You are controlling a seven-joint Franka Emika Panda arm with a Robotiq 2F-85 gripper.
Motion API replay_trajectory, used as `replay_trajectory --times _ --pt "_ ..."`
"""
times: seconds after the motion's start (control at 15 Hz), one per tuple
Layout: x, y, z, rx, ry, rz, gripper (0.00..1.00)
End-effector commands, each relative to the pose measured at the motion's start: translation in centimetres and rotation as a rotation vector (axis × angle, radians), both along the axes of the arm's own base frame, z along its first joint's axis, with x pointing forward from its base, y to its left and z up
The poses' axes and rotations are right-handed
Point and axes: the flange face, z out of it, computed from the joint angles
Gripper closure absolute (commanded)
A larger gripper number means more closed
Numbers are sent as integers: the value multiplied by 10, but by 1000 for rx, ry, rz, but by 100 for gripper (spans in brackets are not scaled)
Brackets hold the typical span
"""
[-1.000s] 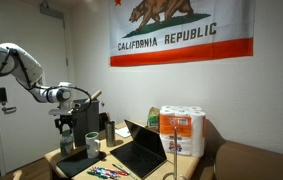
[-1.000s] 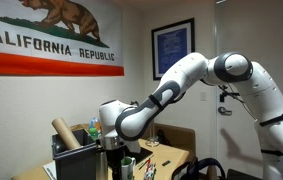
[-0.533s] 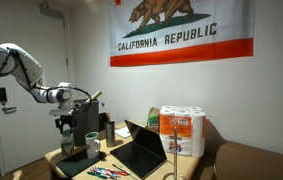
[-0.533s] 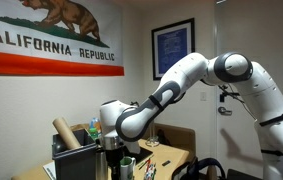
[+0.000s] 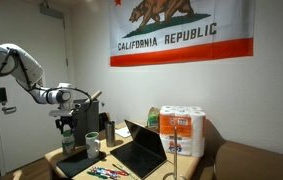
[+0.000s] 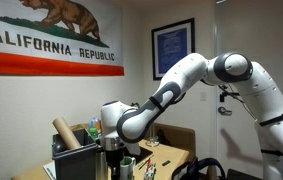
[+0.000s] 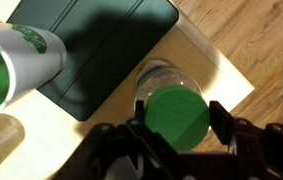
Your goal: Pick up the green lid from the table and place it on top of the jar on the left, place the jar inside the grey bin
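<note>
Change: none visible over the last second, arm stays put | Gripper (image 7: 178, 120): clamped on green lid (image 7: 173, 108) | Lid: over jar (image 7: 159, 72) mouth, contact unclear; grey bin (image 7: 101, 45) just beside | Meaning: lid probably ready for release, binning not yet done.

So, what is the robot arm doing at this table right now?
The arm's gripper is shut on the green lid and holds it over the mouth of the jar, as the wrist view shows. Whether the lid already touches the rim cannot be told. The grey bin lies right beside the jar, and the jar is not in it yet.
</note>
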Motion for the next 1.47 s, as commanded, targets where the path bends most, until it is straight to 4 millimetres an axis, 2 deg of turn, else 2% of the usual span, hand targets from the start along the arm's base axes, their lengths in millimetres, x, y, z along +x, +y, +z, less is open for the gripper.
replay_trajectory --times 0.0,0.47,0.53,0.6,0.67,0.73,0.87,1.4 --pt "-6 -6 -3 -20 -2 3 60" --pt "-7 -6 -4 -25 2 4 60" --pt "-7 -7 -4 -26 2 3 39" --pt "-7 -7 -4 -26 3 2 10" --pt "-7 -7 -4 -26 3 3 9" --pt "-8 -8 -5 -28 5 2 3" --pt "-9 -8 -6 -30 8 2 0" --pt "-10 -9 -9 -25 5 4 0"
